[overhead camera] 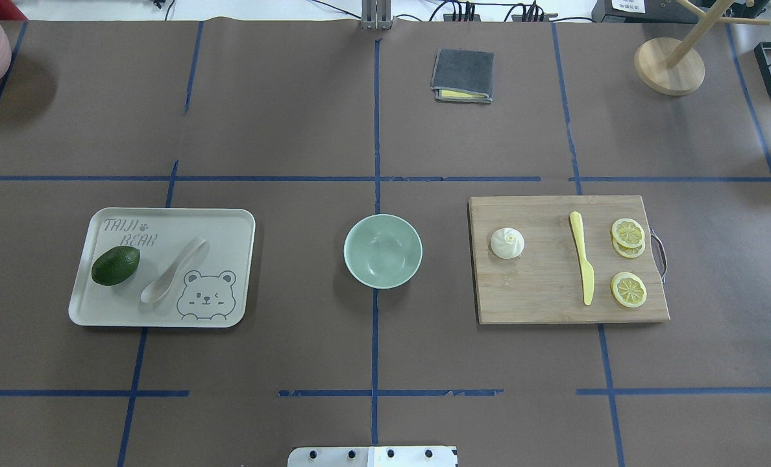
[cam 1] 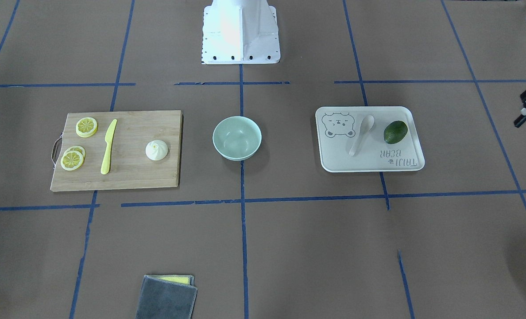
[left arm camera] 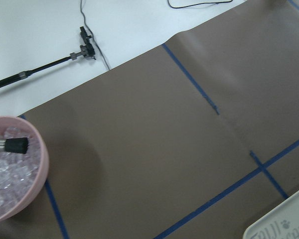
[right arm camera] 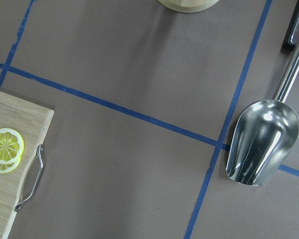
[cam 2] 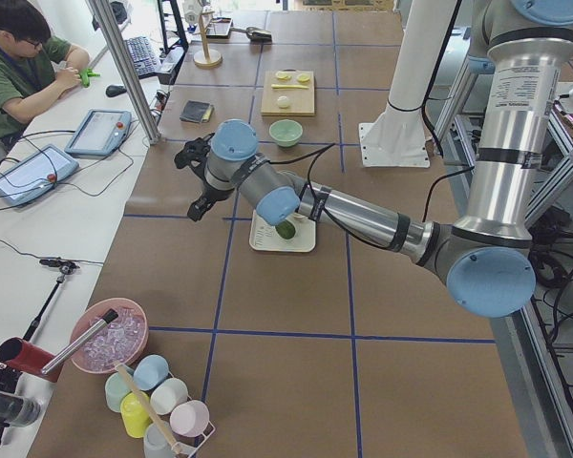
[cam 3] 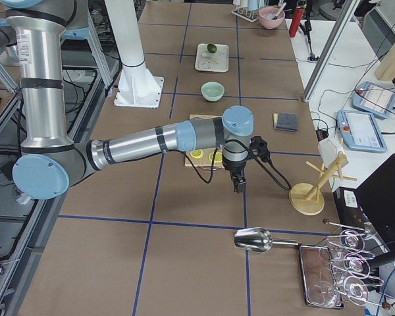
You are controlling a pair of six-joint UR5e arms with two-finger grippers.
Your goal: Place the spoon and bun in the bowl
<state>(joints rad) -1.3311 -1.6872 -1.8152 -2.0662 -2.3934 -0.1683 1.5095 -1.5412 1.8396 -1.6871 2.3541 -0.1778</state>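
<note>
The off-white spoon (cam 1: 361, 134) lies on a beige bear tray (cam 1: 404, 165), also in the overhead view (overhead camera: 172, 271). The white bun (cam 1: 156, 150) sits on a wooden cutting board (cam 1: 130, 179), also overhead (overhead camera: 507, 243). The empty mint-green bowl (cam 1: 237, 138) stands between them (overhead camera: 383, 251). My left gripper (cam 2: 193, 179) hangs beyond the tray's end of the table, and I cannot tell if it is open. My right gripper (cam 3: 239, 183) hangs beyond the board's end, and I cannot tell its state either.
A dark green fruit (cam 1: 395, 132) lies on the tray beside the spoon. A yellow knife (cam 1: 108, 146) and lemon slices (cam 1: 87, 126) lie on the board. A grey cloth (overhead camera: 463, 75), wooden stand (overhead camera: 669, 65), metal scoop (right arm camera: 261, 142) and pink ice bowl (left arm camera: 10, 169) stand further out.
</note>
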